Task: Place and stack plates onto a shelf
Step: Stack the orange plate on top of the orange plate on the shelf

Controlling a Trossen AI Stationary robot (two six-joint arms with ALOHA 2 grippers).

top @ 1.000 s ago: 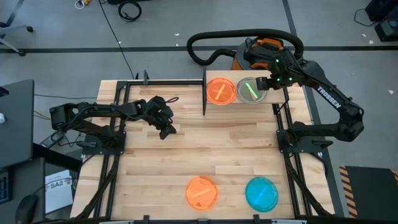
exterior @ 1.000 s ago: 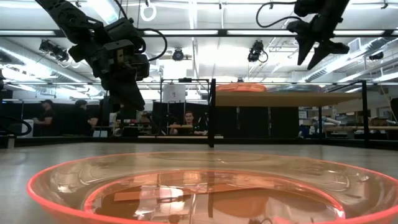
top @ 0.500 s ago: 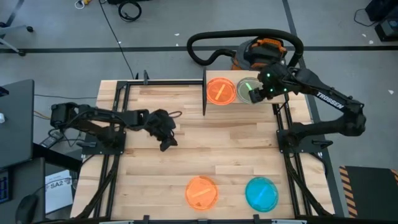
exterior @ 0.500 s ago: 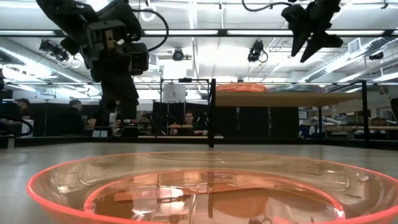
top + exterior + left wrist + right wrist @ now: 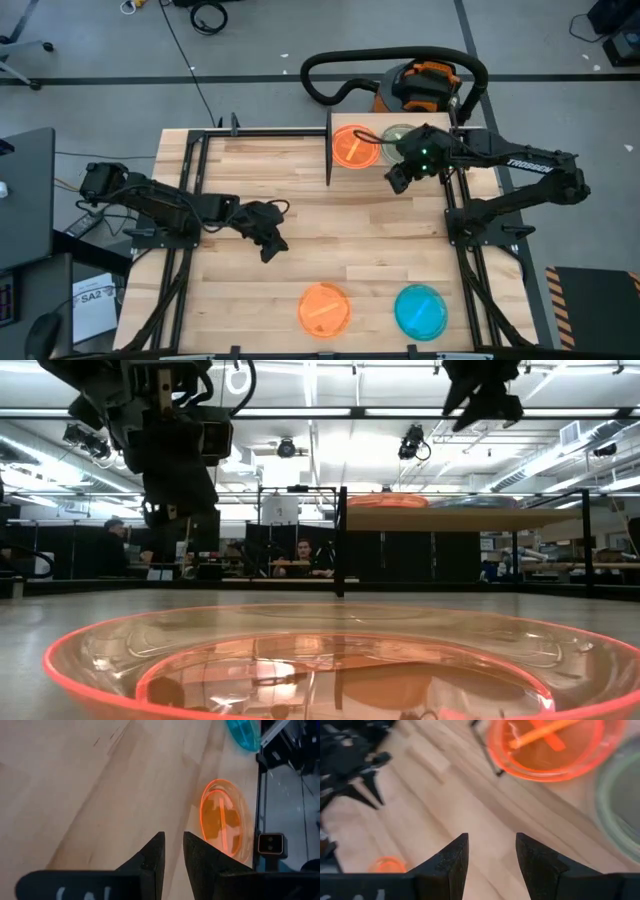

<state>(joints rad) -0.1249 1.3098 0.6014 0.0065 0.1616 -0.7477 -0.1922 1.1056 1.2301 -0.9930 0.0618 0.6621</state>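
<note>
Two plates lie on the shelf (image 5: pixel 377 128) at the table's far edge: an orange plate (image 5: pixel 351 146) and a green plate (image 5: pixel 394 134), the green one partly under my right arm. Two more rest flat on the tabletop near its front edge, an orange plate (image 5: pixel 324 308) and a blue plate (image 5: pixel 421 310). My right gripper (image 5: pixel 394 182) hangs open in the air just in front of the shelf, holding nothing. My left gripper (image 5: pixel 269 248) hovers left of centre over bare wood, its fingers (image 5: pixel 150 857) a narrow gap apart with nothing between them, slanting toward the near orange plate (image 5: pixel 224 817).
The shelf's black frame post (image 5: pixel 329 150) stands at its left end. Black rails (image 5: pixel 455 215) run along both table sides. In the low view the near orange plate (image 5: pixel 300 670) fills the foreground. People sit in the room beyond the table (image 5: pixel 300 550).
My right gripper has swung off the green plate on the shelf, toward the table's near edge and a little left, rolling its wrist, still open. My left gripper has moved toward the near edge, toward the orange plate on the table. No plate has moved.
</note>
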